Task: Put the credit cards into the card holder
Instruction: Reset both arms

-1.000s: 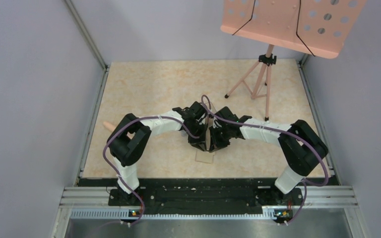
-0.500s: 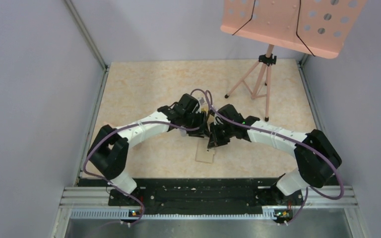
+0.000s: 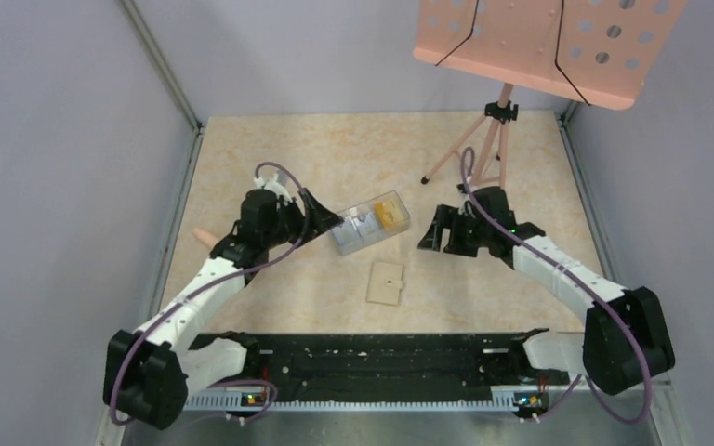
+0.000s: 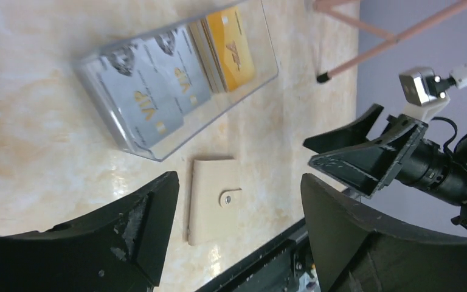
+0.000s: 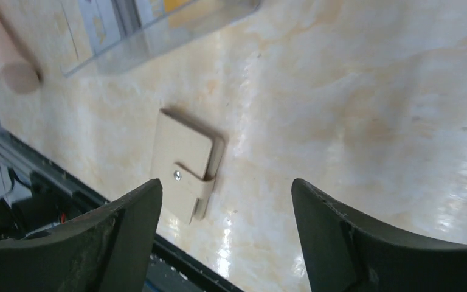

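credit cards [image 4: 158, 100] with "vip" lettering

1. The left arm [image 3: 212, 279] is stretching forward and inward, the left hand [image 3: 327, 220] gaping wide, gripping nothing.
2. The right arm [image 3: 558, 269] is angling in from the opposite side, the right hand [image 3: 432, 232] also gaping, empty, well apart from the left hand.

**Camera layout**

Top: fixed, high behind the arm bases [image 3: 228, 358], looking down on the whole table [image 3: 288, 158].
Left wrist: close and low, angled across box [image 4: 170, 79] and wallet [image 4: 213, 201] toward the right gripper [image 4: 308, 152].
Right wrist: close, tilted down at the wallet, box edge at frame top.
All three share box and wallet.
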You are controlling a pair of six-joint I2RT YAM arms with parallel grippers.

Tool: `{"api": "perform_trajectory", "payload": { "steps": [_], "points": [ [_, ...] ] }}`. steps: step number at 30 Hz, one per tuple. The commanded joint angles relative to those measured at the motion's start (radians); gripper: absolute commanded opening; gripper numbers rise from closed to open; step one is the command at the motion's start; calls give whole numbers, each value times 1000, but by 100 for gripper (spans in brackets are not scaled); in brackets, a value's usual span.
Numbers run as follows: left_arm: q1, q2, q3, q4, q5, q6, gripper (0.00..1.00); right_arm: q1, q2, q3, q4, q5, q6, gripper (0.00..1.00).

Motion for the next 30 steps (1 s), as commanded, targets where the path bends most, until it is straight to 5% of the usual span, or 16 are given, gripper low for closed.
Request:
{"api": "perform_trajectory", "payload": {
  "steps": [1, 4, 8, 15, 22, 30],
  "points": [
    [74, -165, -50, 25, -137, 11, 79, -122, -127, -28, 56, 29, -29, 85],
    [106, -266, -78, -43, -319, 72, 80, -163, -158, -25, 33, 162, -108, 99],
    [110, -368, -125, -49, -565, 205, 81, -173, -193, -53, 84, 402, -192, 99],
    [116, -399, -285, 130, -850, 481, 81, -174, -277, -281, 475, 708, -341, 99],
    [197, -275, -428, 473, -824, 661, 82, -196, -224, -517, 890, 689, -452, 99],
    [274, -11, -510, 910, -705, 797, 81, -348, -55, -464, 1036, 573, -434, 99]
  ]
}}
